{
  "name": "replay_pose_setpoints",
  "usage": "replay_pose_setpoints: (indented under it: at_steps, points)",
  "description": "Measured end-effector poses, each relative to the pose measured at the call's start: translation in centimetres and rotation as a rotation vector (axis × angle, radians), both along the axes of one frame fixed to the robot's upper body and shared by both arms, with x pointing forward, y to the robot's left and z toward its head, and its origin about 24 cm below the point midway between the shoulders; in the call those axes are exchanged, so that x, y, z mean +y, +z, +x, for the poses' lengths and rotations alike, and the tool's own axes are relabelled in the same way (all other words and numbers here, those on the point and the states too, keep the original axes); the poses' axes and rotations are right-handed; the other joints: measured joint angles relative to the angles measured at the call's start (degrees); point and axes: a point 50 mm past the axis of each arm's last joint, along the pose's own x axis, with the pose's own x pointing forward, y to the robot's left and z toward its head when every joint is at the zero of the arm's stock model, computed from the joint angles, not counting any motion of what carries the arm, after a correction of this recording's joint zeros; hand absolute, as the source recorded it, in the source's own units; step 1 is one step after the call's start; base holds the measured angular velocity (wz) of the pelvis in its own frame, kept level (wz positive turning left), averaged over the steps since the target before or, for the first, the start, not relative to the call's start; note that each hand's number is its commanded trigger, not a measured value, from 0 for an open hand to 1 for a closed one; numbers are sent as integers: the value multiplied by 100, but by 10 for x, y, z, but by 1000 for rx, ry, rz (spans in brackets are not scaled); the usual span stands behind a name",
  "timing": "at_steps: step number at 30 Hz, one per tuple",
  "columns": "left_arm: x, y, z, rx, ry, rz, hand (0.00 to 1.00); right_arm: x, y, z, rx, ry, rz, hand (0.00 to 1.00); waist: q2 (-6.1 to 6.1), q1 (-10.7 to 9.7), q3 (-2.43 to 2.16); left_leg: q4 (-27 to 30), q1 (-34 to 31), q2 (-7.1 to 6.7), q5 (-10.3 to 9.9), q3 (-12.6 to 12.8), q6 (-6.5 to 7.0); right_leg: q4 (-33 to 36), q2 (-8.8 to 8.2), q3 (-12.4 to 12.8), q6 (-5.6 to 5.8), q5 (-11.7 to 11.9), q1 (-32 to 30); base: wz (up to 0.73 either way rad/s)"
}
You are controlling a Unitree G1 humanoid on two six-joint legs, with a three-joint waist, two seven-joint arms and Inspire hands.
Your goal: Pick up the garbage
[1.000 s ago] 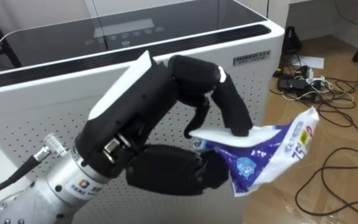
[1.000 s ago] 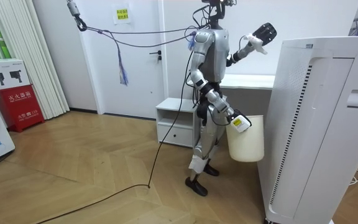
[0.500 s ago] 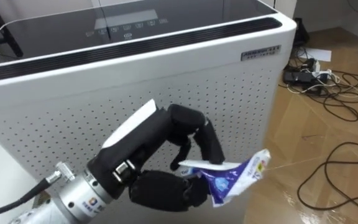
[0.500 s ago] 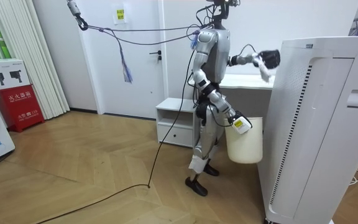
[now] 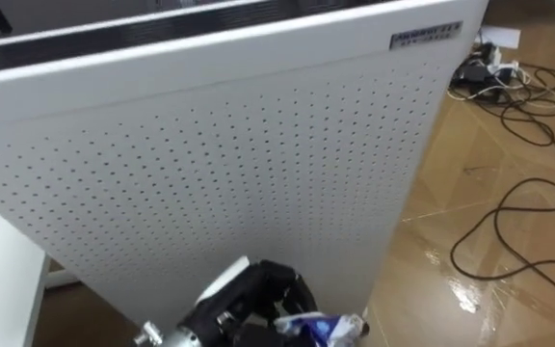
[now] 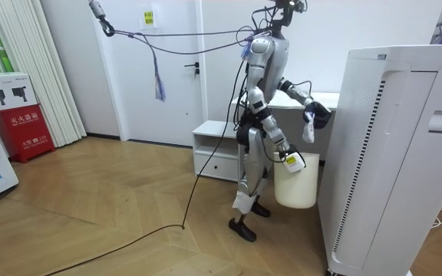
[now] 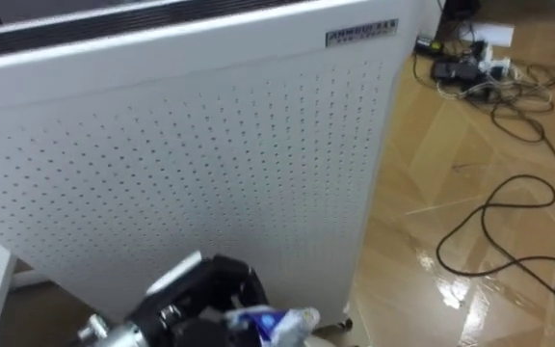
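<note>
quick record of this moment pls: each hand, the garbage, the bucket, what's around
left hand: shut on the blue-and-white wrapper, low in front of the white perforated cabinet
right hand: by the hip, at the white bucket
garbage: held higher than the bucket, not yet in it
robot: stands facing the cabinet
floor: wood, cables lying on it
</note>
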Motion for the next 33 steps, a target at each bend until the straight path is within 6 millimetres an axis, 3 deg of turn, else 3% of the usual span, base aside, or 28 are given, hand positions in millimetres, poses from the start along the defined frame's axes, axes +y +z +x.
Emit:
replay_pose_setpoints:
  at_steps: [8,9,10,12,33]
  points:
    - [-6,-32,-2,130,1,25,100,2,-1,2,-3,-8,-5,100,-35,38,14,111,-575,-4,53,50,7,203,-20,76,-29,18,-628,-3]
    - [-6,-33,-2,137,1,25,84,1,-1,2,-4,-9,-6,100,-36,37,13,111,-589,-6,58,50,8,226,-25,74,-28,18,-655,0]
    - [-7,-35,-2,147,0,25,24,1,-1,2,-5,-11,-8,100,-36,33,13,112,-607,-8,63,53,8,264,-32,84,-28,18,-694,0]
    - [-7,-37,-3,152,-2,29,0,1,-1,3,-8,-12,-8,100,-38,29,13,130,-636,-6,63,64,8,269,-30,91,-28,18,-717,0]
    - [9,-45,-6,165,52,83,0,-2,-3,0,10,-38,3,100,-106,15,-4,305,-750,-10,86,26,1,425,-29,63,-48,28,-774,1]
